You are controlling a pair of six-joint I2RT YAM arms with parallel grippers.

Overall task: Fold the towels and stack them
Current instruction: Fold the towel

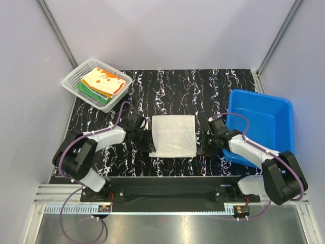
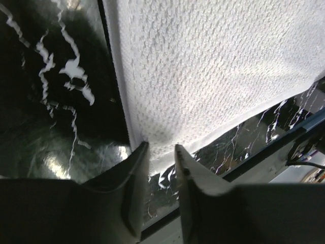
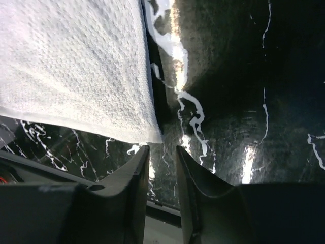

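Note:
A white towel [image 1: 173,135] lies folded flat in the middle of the black marbled table [image 1: 203,86]. My left gripper [image 1: 148,144] sits low at its near left corner. In the left wrist view the left gripper [image 2: 161,147] is open, the towel's [image 2: 203,66] corner between the fingertips, and bare table shows between the fingers. My right gripper [image 1: 202,146] is by the near right corner. It [image 3: 162,147] is open too, with the towel's [image 3: 76,66] corner a little ahead of its left finger and not touching. More folded towels [image 1: 103,83], orange-white over green, are stacked in the basket.
The white mesh basket [image 1: 72,79] stands at the far left corner. A blue tub [image 1: 264,122] stands at the right, beside the right arm. Grey walls enclose the table, and its near edge rail [image 2: 284,132] runs just behind both grippers.

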